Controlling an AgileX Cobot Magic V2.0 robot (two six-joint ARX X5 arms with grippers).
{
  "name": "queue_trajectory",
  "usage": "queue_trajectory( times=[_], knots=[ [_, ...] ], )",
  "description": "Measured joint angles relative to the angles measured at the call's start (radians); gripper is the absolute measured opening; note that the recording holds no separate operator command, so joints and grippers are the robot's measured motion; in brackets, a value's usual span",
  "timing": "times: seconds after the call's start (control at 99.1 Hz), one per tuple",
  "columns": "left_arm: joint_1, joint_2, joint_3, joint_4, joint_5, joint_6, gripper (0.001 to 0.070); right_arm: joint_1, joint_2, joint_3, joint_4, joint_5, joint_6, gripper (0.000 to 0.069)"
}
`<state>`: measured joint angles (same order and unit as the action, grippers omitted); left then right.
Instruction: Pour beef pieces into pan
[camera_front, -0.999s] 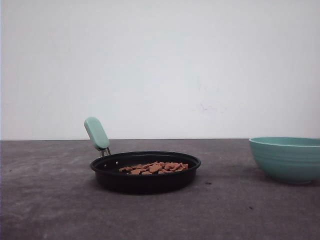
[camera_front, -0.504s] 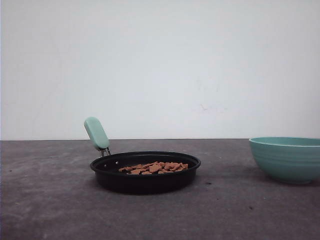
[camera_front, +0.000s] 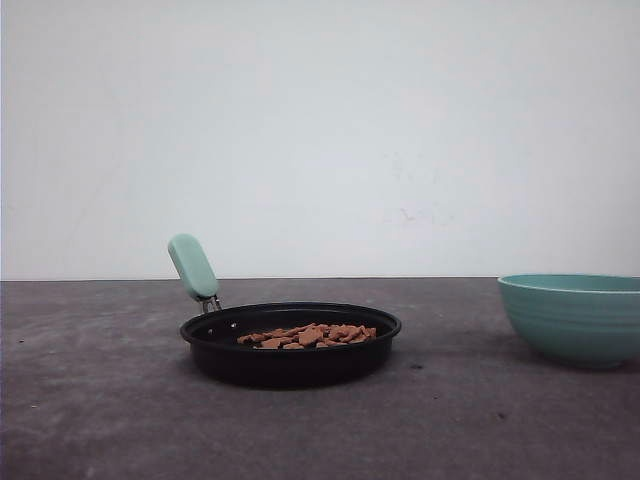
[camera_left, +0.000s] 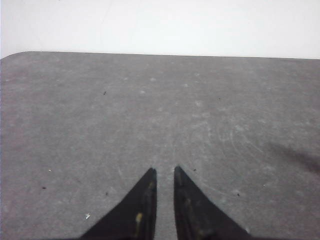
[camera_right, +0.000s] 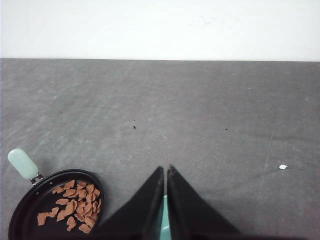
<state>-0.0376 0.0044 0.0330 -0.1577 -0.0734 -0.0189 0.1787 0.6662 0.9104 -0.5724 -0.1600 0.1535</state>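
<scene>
The beef pieces (camera_front: 308, 335) were already heaped inside the black pan (camera_front: 290, 358) at lower centre — the pour judged complete. The teal bowl (camera_front: 575, 318) was left at lower right. Left gripper (camera_left: 165, 172) and right gripper (camera_right: 165, 169) were seen nearly closed, gripping nothing.

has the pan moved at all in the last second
No. In the front view the pan sits at the same spot on the table, the same gap from the teal bowl, beef pieces inside.
</scene>
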Motion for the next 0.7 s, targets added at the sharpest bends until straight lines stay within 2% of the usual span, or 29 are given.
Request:
queue_trajectory(
  times=[0.696],
  knots=[
    [0.0, 0.0, 0.0, 0.0, 0.0, 0.0, 0.0037, 0.0, -0.009, 0.0, 0.0, 0.005, -0.01, 0.0007]
  ],
)
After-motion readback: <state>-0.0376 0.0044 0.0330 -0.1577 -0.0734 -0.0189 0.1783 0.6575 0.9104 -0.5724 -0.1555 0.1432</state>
